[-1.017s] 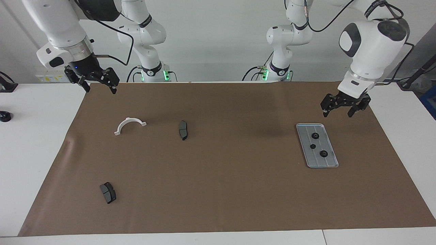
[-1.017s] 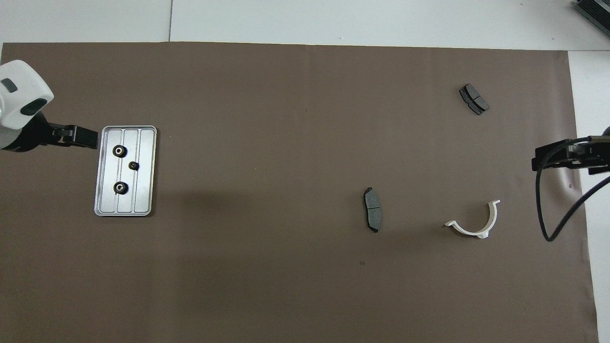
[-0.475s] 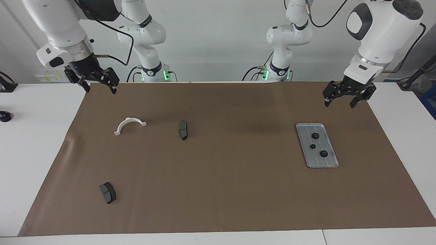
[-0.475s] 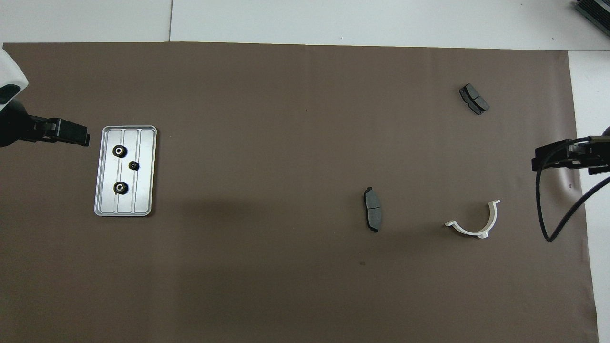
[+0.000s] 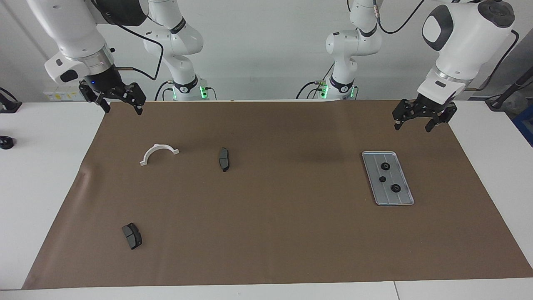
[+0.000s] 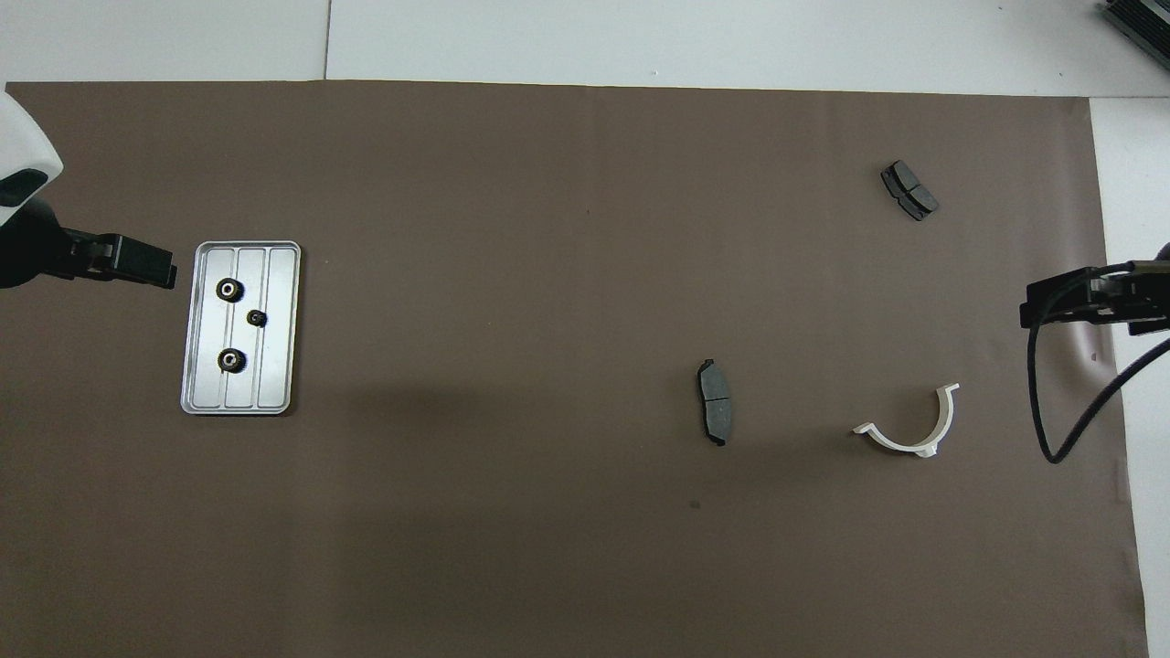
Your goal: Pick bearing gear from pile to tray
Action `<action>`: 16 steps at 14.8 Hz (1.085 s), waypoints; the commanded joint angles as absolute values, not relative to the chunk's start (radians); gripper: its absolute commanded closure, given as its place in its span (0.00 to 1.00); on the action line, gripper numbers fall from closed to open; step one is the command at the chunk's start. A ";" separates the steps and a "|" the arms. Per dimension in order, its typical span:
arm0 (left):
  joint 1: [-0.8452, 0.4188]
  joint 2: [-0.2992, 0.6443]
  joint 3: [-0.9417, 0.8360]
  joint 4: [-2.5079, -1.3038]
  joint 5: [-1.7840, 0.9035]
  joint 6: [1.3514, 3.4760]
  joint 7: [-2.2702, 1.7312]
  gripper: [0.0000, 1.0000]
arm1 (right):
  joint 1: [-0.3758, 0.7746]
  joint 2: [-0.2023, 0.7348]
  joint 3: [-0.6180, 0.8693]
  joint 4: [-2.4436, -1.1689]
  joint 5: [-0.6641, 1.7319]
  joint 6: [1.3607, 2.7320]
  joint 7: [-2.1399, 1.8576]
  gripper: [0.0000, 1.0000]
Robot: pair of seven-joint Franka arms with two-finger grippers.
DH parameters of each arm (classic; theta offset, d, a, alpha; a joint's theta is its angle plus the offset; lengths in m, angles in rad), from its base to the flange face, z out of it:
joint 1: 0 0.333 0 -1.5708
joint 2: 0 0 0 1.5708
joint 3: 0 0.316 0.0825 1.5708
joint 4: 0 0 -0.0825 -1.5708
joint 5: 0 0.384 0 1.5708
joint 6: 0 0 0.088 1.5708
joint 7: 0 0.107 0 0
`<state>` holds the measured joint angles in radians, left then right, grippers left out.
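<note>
The silver tray [image 5: 383, 196] [image 6: 279, 366] lies on the brown mat toward the left arm's end of the table. Three black bearing gears [image 5: 385, 166] [image 5: 382, 179] [image 5: 395, 188] sit in it. What shows of the pile is a white half-ring bracket [image 5: 159, 153] and two dark brake pads [image 5: 224, 158] [image 5: 132, 236] toward the right arm's end; no gear lies among them. My left gripper [image 5: 412, 125] hangs open and empty in the air beside the tray. My right gripper [image 5: 123, 109] waits open and empty over the mat's corner by the robots.
The brown mat [image 6: 512, 274] covers most of the white table. A small black object [image 5: 6, 143] sits on the bare table at the right arm's end. The right arm's black cable [image 6: 1051, 420] hangs near the bracket [image 6: 909, 428].
My left gripper rose and drew back from the tray's edge, then edged slightly sideways. The right arm, the tray, the gears and the loose parts have not moved.
</note>
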<state>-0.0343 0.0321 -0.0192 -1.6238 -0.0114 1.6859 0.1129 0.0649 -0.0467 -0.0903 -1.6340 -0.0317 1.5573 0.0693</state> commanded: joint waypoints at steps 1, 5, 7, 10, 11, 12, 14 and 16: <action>-0.075 0.014 0.006 -1.626 -0.026 1.643 0.133 0.00 | 0.063 -0.049 -0.086 -1.637 -0.025 1.569 0.081 0.00; -0.153 0.014 0.093 -1.612 -0.025 1.620 0.135 0.00 | 0.063 -0.049 -0.086 -1.637 -0.025 1.569 0.081 0.00; -0.189 0.012 0.138 -1.618 -0.029 1.620 0.133 0.00 | 0.063 -0.049 -0.087 -1.637 -0.025 1.569 0.081 0.00; -0.173 -0.003 0.137 -1.635 -0.029 1.618 0.133 0.00 | 0.063 -0.049 -0.087 -1.637 -0.025 1.569 0.081 0.00; -0.172 -0.011 0.130 -1.650 -0.029 1.623 0.123 0.00 | 0.063 -0.049 -0.086 -1.637 -0.025 1.569 0.081 0.00; -0.167 -0.014 0.127 -1.655 -0.029 1.626 0.121 0.00 | 0.063 -0.049 -0.087 -1.637 -0.025 1.569 0.081 0.00; -0.141 -0.014 0.094 -1.654 -0.029 1.623 0.120 0.00 | 0.063 -0.049 -0.087 -1.637 -0.025 1.569 0.081 0.00; -0.112 -0.015 0.054 -1.654 -0.029 1.618 0.118 0.00 | 0.063 -0.049 -0.087 -1.637 -0.025 1.569 0.081 0.00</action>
<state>-0.1456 0.0154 0.0924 -1.6240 -0.0127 1.6306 0.1188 0.0649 -0.0467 -0.0903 -1.6340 -0.0317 1.5573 0.0693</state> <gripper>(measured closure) 0.000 0.000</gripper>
